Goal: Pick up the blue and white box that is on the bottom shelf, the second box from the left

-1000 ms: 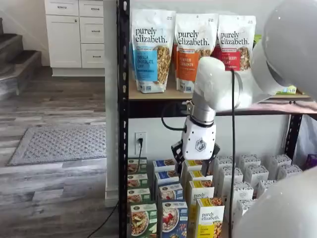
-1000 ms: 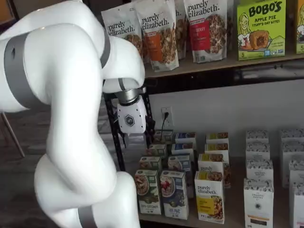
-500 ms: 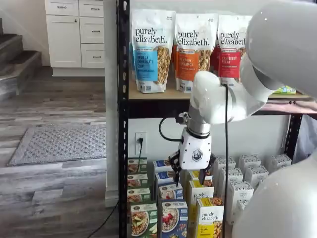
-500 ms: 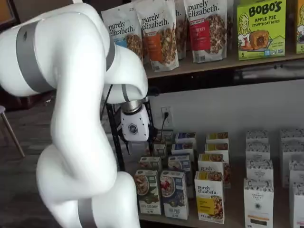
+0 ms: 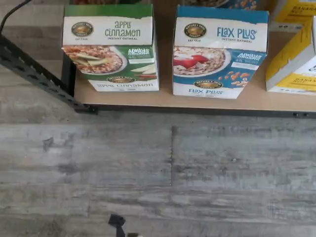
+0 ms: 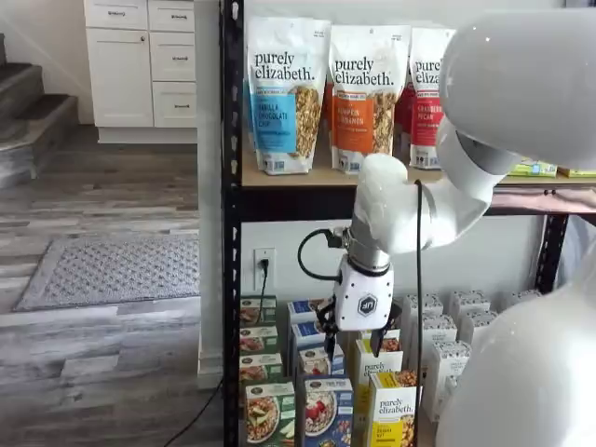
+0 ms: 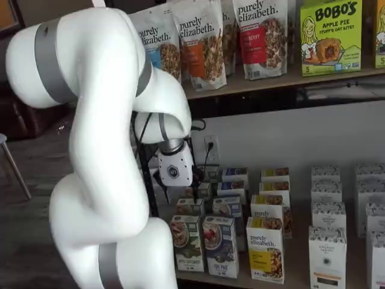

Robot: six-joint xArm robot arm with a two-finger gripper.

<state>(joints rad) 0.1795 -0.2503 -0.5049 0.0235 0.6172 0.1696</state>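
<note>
The pincer hangs spread and empty above the box rows, its fingers partly lost against them. The blue and white box stands at the bottom shelf front, beside a green box; its base is cut off in one shelf view.

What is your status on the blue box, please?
Gripper open, empty, above the box rows. Blue box untouched at the bottom shelf front, between green box and yellow box. Nothing in the way.

Blue and white box with a red-berry bowl picture, green and white box beside it, yellow and white box, tan bottom shelf, grey wood-grain floor
</note>
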